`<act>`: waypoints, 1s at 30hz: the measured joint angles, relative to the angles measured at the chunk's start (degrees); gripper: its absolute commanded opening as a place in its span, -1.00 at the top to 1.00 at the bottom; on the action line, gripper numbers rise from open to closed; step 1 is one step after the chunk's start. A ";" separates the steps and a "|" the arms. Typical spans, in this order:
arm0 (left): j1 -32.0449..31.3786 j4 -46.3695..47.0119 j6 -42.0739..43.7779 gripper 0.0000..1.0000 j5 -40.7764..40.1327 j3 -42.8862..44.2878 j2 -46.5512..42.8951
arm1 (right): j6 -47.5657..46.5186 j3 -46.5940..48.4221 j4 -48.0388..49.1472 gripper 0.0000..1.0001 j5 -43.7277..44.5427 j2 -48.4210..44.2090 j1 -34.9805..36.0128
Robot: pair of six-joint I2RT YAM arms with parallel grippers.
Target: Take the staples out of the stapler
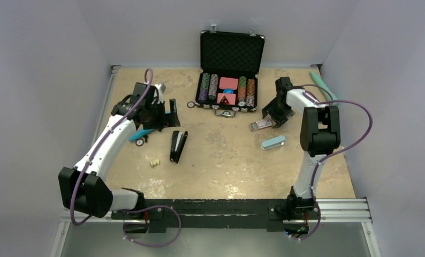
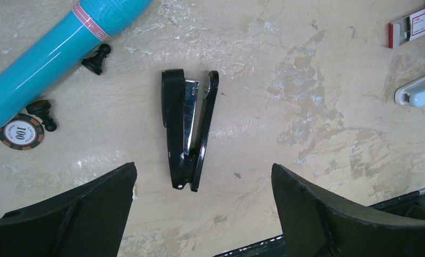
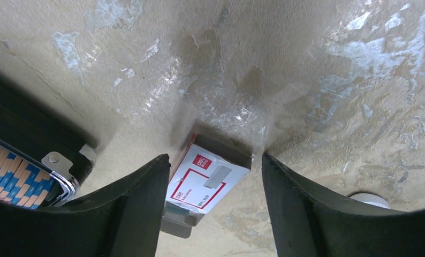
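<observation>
The slim black stapler [image 1: 177, 145] lies on the table left of centre. In the left wrist view the stapler [image 2: 186, 128] has its two arms slightly apart, with the silvery channel [image 2: 190, 112] showing between them. I cannot make out a separate strip of staples. My left gripper [image 1: 166, 115] hovers just behind the stapler, open and empty; in its own view the left gripper [image 2: 204, 168] has its jaws wide apart by the hinge end. My right gripper [image 1: 277, 115] is open at the back right, its jaws either side of a white and red staple box [image 3: 210, 179].
An open black poker chip case [image 1: 232, 69] stands at the back. A teal tube [image 2: 50, 53], two black pawns [image 2: 95, 59], a 100 chip [image 2: 20, 134] and a cream lump [image 1: 154, 163] lie near the stapler. A pale blue and white object [image 1: 273, 142] lies right of centre.
</observation>
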 measured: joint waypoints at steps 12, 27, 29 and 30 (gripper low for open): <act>0.00 -0.02 0.09 -0.98 0.00 0.00 0.00 | -0.57 1.31 -0.90 0.35 1.51 0.96 2.91; 0.00 0.04 0.11 -0.98 0.87 0.00 0.33 | -3.32 2.95 -1.92 -0.47 -1.90 0.96 15.74; 0.00 0.09 0.15 -0.96 1.70 0.04 0.90 | -4.31 2.95 -1.92 -0.69 -2.99 0.96 15.98; 0.00 0.11 0.26 -0.95 2.38 0.13 1.33 | -4.70 2.93 -1.84 -0.72 -3.19 0.96 15.98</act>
